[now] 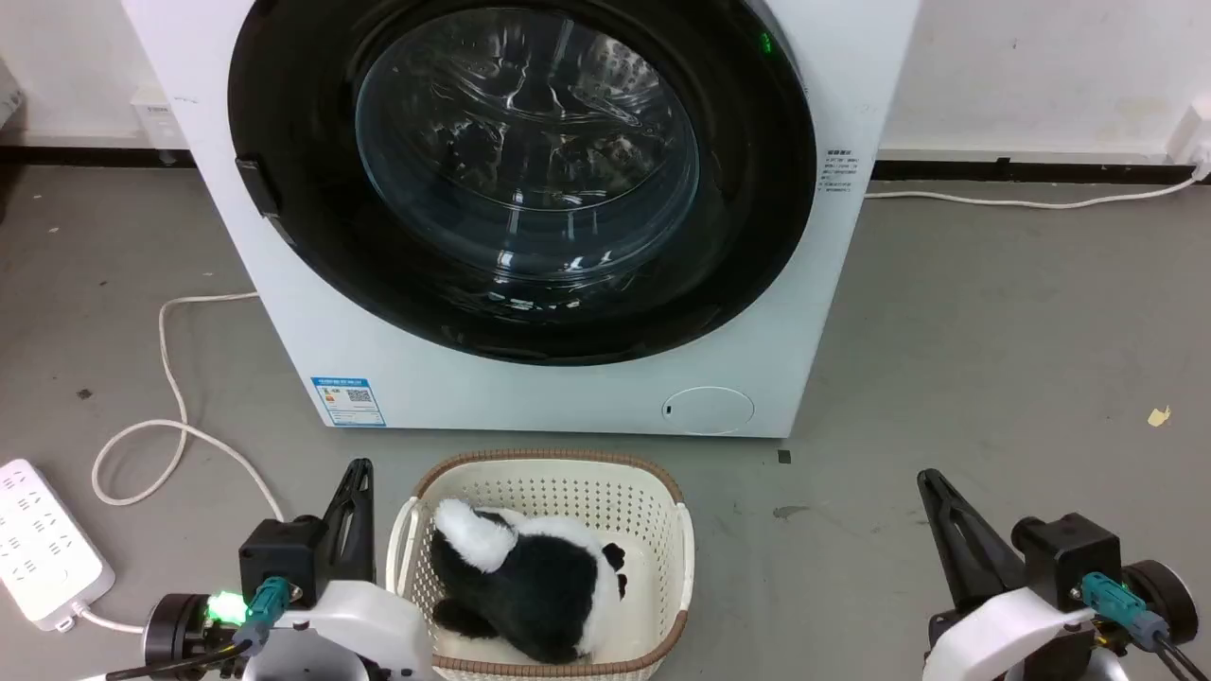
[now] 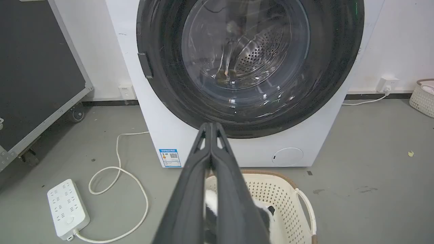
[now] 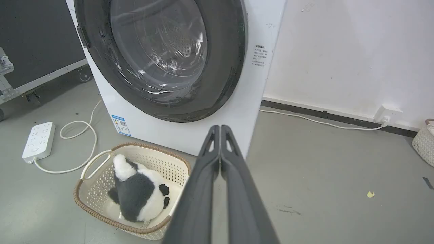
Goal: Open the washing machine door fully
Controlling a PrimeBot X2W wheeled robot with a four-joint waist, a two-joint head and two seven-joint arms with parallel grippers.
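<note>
washing machine door (image 1: 525, 170) shut, well ahead of the fingertips; left gripper (image 2: 211, 126) and right gripper (image 3: 220, 128) fingers pressed together. likely best: part them, hook the rim tab (image 1: 254, 184), swing wide.

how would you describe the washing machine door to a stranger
Find the white washing machine. The washing machine door is the large glossy black circle with a clear window on its front, unlike the small white flap below.

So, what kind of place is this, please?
Probably a test room or workshop arranged for laundry, not a home: a washing machine on bare grey floor, a loose power strip, and a wheeled black equipment case.
</note>
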